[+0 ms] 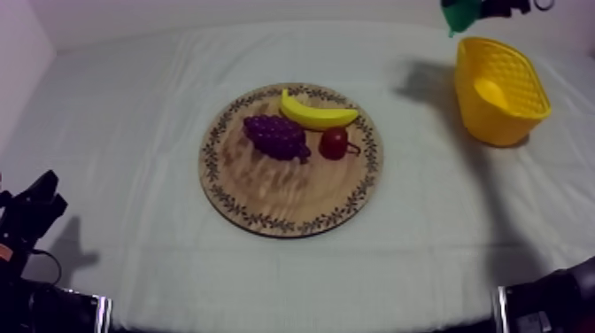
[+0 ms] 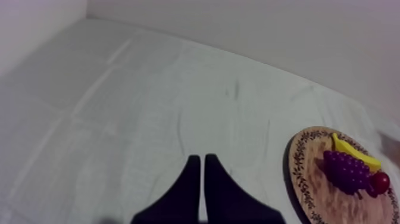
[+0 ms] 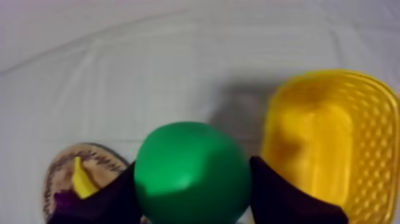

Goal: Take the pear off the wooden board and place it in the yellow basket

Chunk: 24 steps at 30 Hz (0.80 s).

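The tabletop (image 1: 124,115), under a grey-white cloth (image 1: 416,257), carries two things — a round wooden board (image 1: 285,193) at its middle and a yellow basket (image 1: 485,120) well apart.

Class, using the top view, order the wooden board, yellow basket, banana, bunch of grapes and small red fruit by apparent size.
1. wooden board
2. yellow basket
3. banana and bunch of grapes: too alike to rank, the banana longer, the grapes bulkier
4. small red fruit

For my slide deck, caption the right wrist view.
Right pincer grips the green pear beside the yellow basket, wooden board behind.
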Motion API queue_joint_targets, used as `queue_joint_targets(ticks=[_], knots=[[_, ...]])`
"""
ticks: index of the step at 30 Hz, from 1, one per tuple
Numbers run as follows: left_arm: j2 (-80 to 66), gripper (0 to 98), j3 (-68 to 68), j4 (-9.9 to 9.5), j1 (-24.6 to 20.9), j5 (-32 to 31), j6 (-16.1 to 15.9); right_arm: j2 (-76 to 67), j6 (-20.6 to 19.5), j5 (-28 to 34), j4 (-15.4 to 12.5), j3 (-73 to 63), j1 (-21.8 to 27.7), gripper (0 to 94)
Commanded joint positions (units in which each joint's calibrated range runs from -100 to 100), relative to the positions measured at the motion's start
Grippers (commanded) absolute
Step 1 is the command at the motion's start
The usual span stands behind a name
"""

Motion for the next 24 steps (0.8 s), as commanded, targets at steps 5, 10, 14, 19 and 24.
queue_joint_targets(ticks=[5,10,14,19,24], knots=[[0.0,0.1,-0.1,-0.01,0.0,0.0,0.0,0.6,1.0,-4.1,0.4,6.4,4.6,43.4],[0.0,0.1,-0.1,-0.01,0.0,0.0,0.0,2.5,1.7,-8.6,1.1,10.7,6.3,44.2],[0.0,0.1,-0.1,-0.01,0.0,0.0,0.0,3.8,2.2,-11.5,1.5,13.2,7.1,53.1],[0.0,0.1,-0.1,-0.01,0.0,0.0,0.0,4.6,2.8,-12.3,1.7,14.1,7.5,67.4],[0.0,0.1,-0.1,-0.01,0.0,0.0,0.0,2.9,3.9,-11.5,1.1,14.1,8.0,75.0]])
